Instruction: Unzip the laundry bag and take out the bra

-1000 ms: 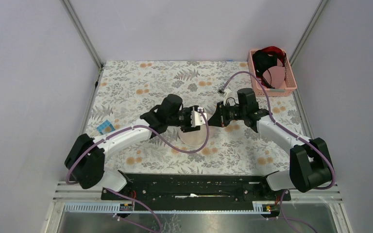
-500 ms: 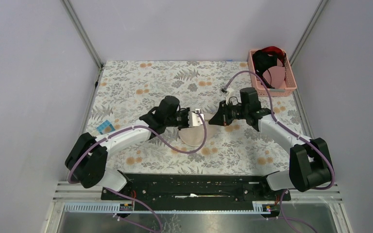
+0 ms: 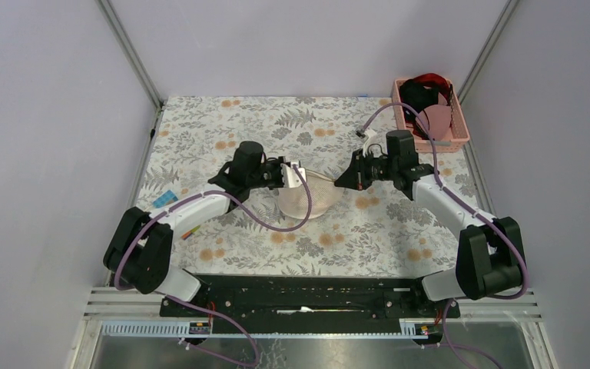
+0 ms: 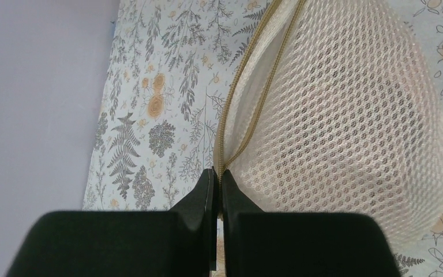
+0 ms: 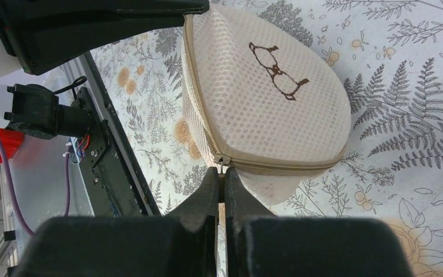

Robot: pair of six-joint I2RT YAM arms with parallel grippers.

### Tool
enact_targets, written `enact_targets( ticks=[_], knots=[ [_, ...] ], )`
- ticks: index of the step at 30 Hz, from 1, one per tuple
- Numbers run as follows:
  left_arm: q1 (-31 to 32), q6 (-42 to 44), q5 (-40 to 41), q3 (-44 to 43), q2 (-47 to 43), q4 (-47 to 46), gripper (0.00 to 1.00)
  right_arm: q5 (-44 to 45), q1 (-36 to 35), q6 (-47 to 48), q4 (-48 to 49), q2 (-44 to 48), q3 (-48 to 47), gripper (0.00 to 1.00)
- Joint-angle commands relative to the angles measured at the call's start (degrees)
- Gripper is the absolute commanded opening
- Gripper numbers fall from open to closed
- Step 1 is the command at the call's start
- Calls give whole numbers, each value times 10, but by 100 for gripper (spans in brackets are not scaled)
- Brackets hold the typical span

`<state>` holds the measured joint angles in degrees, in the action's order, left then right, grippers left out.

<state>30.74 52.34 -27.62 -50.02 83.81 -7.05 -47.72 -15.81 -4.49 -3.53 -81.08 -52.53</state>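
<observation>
The left gripper (image 4: 217,176) and right gripper (image 5: 221,176) clamp the laundry bag (image 5: 248,121) at its zip (image 5: 282,168). We cannot discern contents through mesh bearing a line drawing (image 5: 277,70).

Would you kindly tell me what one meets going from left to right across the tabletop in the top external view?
small blue card → left gripper → laundry bag → right gripper → pink basket
</observation>
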Motion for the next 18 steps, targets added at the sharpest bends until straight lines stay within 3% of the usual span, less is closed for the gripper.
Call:
enact_targets(
  ticks=[1,3,8,11,13,18],
  knots=[
    [-23,29,3,7,-18,22,6,-23,-16,-13,5,0,-9,0],
    [-19,25,-11,7,-31,45,12,-22,-27,-21,15,-2,-4,0],
    [-9,6,-48,0,-75,115,52,-18,-49,-32,30,-9,-4,0],
    [6,-12,-67,3,-104,127,69,-18,-58,-34,30,-16,-10,0],
    [23,-21,-68,2,-115,128,73,-18,-65,-34,30,-19,-13,0],
    [72,-76,-43,-30,-93,128,73,-17,-77,-35,30,-27,-20,0]
  ],
)
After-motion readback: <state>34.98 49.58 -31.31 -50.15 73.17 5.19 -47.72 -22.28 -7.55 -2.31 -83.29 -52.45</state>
